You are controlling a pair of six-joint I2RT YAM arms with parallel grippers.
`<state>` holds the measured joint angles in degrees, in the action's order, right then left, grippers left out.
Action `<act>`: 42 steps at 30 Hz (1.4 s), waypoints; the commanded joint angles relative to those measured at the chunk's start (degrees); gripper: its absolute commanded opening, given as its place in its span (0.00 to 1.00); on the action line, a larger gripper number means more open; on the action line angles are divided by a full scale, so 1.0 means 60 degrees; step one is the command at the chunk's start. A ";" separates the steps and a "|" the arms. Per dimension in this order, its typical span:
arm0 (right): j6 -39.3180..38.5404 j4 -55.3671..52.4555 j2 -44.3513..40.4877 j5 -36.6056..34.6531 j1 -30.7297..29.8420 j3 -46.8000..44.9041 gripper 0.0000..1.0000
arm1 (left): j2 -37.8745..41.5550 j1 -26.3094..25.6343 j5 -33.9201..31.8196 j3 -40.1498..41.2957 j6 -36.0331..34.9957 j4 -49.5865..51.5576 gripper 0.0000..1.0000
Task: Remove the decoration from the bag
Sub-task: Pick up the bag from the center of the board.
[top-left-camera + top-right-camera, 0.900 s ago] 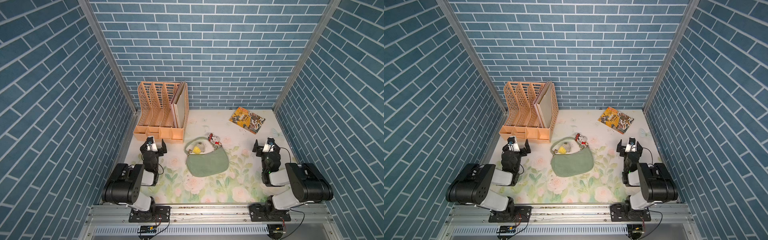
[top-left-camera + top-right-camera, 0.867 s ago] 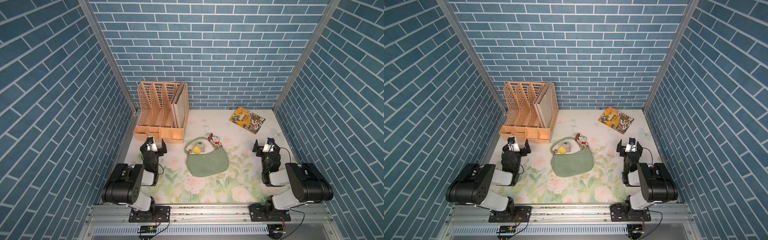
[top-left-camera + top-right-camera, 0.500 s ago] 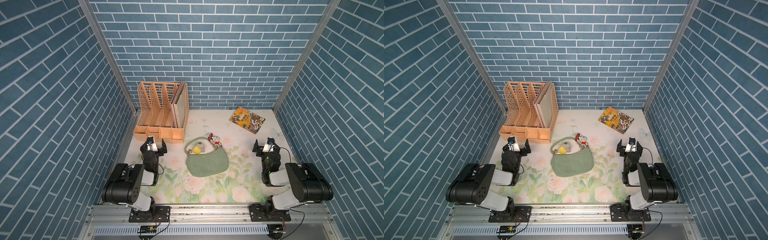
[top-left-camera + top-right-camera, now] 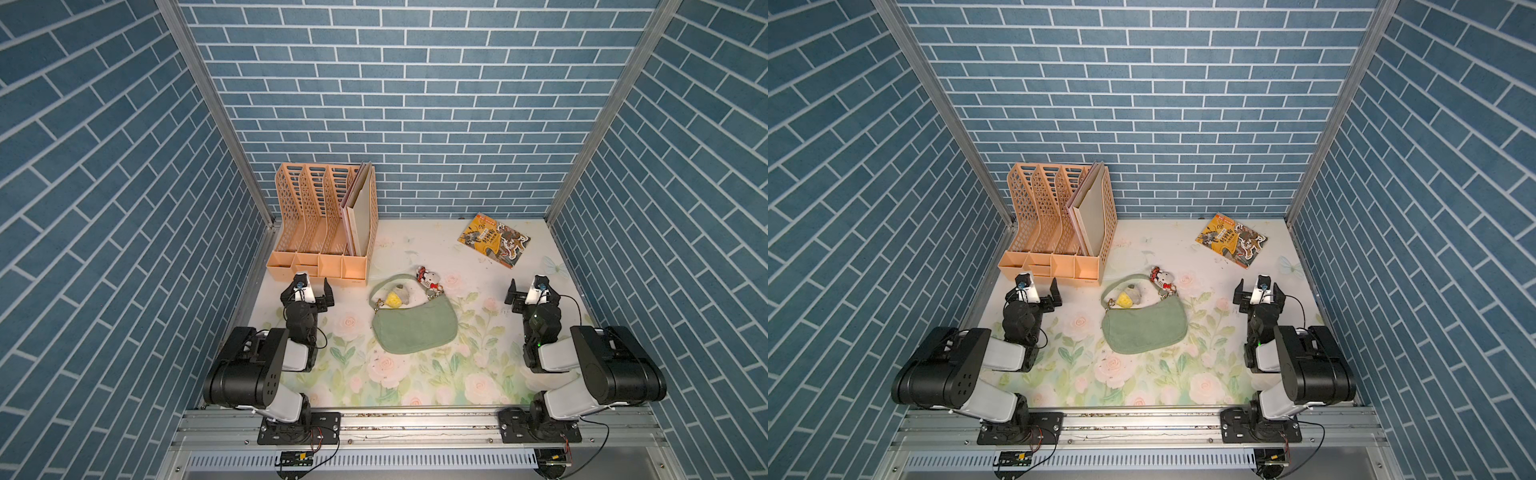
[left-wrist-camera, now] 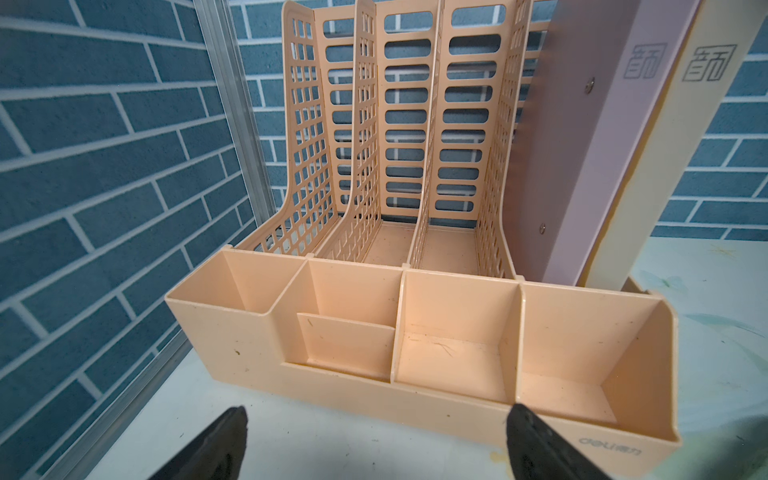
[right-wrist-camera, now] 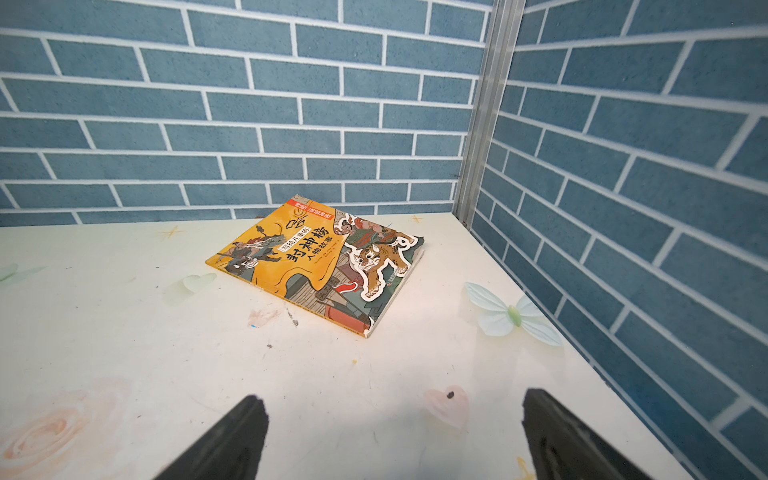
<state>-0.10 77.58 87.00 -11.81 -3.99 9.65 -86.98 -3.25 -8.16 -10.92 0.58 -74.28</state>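
The sage-green bag (image 4: 415, 329) (image 4: 1144, 328) lies flat mid-table in both top views, its thin strap looping toward the back. The decoration (image 4: 430, 278) (image 4: 1164, 279), a small white plush cat with red bow, lies clipped by a gold clasp at the bag's back right corner. My left gripper (image 4: 311, 291) (image 5: 376, 440) rests far left of the bag, open and empty, facing the organizer. My right gripper (image 4: 531, 289) (image 6: 392, 436) rests far right, open and empty. Neither wrist view shows bag or decoration.
A peach file organizer (image 4: 322, 232) (image 5: 415, 332) holding folders stands at the back left, just beyond my left gripper. An orange picture book (image 4: 494, 240) (image 6: 320, 266) lies at the back right. A yellow and grey plush charm (image 4: 395, 298) lies inside the strap loop. Brick walls enclose three sides.
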 commanded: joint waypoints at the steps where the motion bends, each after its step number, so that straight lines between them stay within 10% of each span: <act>1: -0.0280 -0.0784 -0.0763 -0.0184 -0.0226 0.0302 1.00 | 0.0474 -0.0054 -0.0155 -0.0057 -0.0101 0.0240 1.00; 7: 0.2989 -0.9347 -0.2905 -0.2921 -0.0612 0.3596 1.00 | 0.3299 -0.1184 -0.3467 -0.0353 0.1154 0.3659 1.00; 11: 0.4445 -1.3019 -0.3478 -0.0943 -0.0611 0.5169 1.00 | 0.4867 -0.2107 -0.5055 -0.0658 0.1578 0.5726 1.00; 13: 0.4490 -1.2331 -0.4063 0.2145 -0.0211 0.4735 0.95 | 0.5441 -0.2103 -0.4515 -0.1215 0.2370 0.6971 1.00; 18: 0.6209 -1.2080 -0.4387 0.3630 -0.0373 0.4458 0.77 | 0.5947 -0.1957 -0.2436 -0.2106 0.4395 0.8651 1.00; 27: 0.6421 -1.3978 -0.2255 0.0307 -0.5118 0.5930 0.73 | 0.4689 -0.2868 -0.2766 -0.4255 0.4733 1.2615 0.94; 32: 0.6043 -1.4052 -0.0028 0.0076 -0.6589 0.7424 0.62 | 0.4022 -0.5352 -0.3996 -0.3884 0.6753 1.2457 0.94; 42: 0.5142 -1.4223 0.2107 0.0139 -0.7805 0.8080 0.38 | 0.1504 -0.5683 -0.2220 -0.4580 0.7661 1.2443 0.86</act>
<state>34.26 -5.45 98.89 -10.17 -50.98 58.63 -76.58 -37.15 -24.21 -36.14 44.88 -1.48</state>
